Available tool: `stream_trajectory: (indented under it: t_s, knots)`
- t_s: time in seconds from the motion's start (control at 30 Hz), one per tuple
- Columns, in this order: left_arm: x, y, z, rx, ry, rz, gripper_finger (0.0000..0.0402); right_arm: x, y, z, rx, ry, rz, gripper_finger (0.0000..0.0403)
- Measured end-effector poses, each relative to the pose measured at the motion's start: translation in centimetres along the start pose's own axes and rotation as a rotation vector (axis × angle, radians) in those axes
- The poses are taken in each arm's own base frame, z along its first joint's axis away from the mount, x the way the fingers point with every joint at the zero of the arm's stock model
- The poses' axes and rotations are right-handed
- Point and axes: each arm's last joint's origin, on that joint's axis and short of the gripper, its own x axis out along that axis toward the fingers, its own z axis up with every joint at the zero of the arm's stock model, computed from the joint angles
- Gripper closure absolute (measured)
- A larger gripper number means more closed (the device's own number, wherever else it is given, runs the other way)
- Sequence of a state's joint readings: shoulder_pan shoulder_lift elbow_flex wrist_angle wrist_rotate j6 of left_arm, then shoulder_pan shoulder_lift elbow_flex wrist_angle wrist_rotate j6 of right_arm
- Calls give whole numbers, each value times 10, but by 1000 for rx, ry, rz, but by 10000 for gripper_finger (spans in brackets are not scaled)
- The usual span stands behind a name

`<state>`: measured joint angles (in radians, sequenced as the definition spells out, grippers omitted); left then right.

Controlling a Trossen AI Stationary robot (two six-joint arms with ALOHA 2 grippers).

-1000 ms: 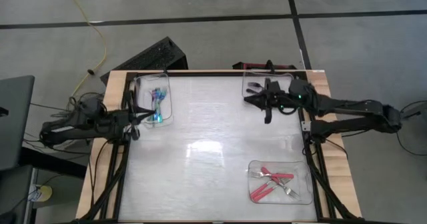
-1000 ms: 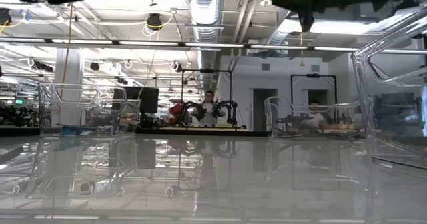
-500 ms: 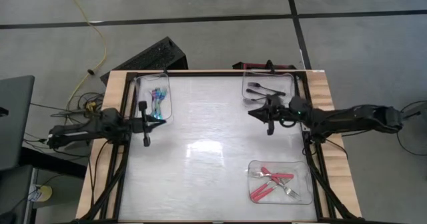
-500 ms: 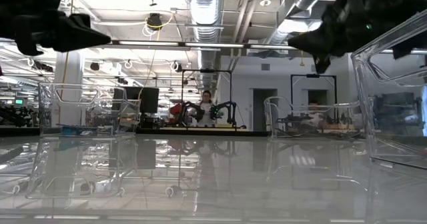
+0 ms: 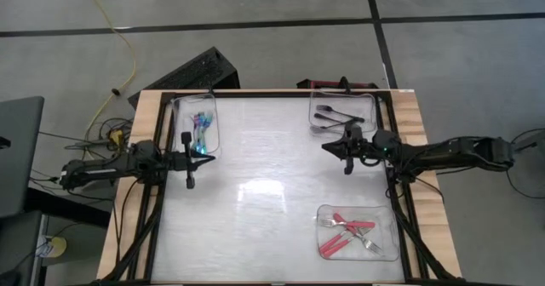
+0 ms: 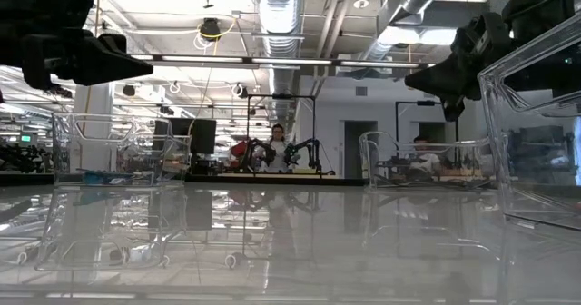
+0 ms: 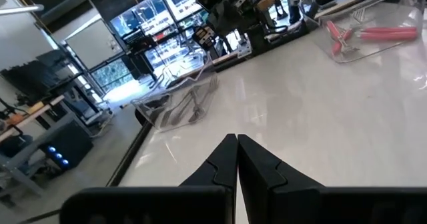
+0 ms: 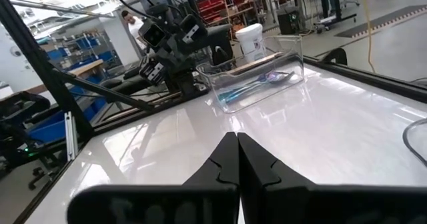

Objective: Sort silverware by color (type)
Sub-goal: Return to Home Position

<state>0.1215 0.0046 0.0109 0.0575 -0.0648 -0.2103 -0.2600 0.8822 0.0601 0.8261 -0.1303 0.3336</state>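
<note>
The silverware lies in three clear trays. Blue-handled forks (image 5: 199, 131) fill the far-left tray (image 5: 213, 116), black forks (image 5: 328, 114) the far-right tray (image 5: 368, 107), and red forks (image 5: 345, 231) the near-right tray (image 5: 385, 250). My left gripper (image 5: 197, 156) hangs level beside the blue tray's near end, shut and empty (image 7: 237, 141). My right gripper (image 5: 327, 147) hangs level just on the near side of the black tray, also shut and empty (image 8: 237, 139). In the low view both hang well above the table, the left gripper (image 6: 145, 69) and the right gripper (image 6: 410, 81).
Bare white tabletop (image 5: 264, 201) lies between the trays. Black frame rails (image 5: 153, 226) run along the table's left and right sides. People and other robot arms (image 6: 286, 151) show in the room beyond the far edge.
Both arms have sunk from high above the table and now lie level. The right gripper has drawn from over the black tray toward the near edge. The left gripper has dropped beside the blue tray. Both have stayed shut.
</note>
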Motion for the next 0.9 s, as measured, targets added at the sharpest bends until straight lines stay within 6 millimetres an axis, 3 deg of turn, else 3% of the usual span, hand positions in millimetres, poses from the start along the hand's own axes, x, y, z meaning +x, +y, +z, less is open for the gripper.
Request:
stream_trajectory:
  t_s: [0.3, 0.57, 0.73, 0.9]
  knots:
    - [0, 0, 2, -18, -3, 0, 401, 0, 0, 0, 0, 4, -1, 337]
    - [0, -1, 2, -3, 0, -4, 401, 0, 0, -1, -3, 9, 1, 333]
    - [0, -1, 2, 119, -2, -7, 401, 0, 2, -2, -158, 13, 10, 332]
    - [0, -1, 5, 118, -22, -10, 401, 0, 2, -1, -200, 8, 16, 331]
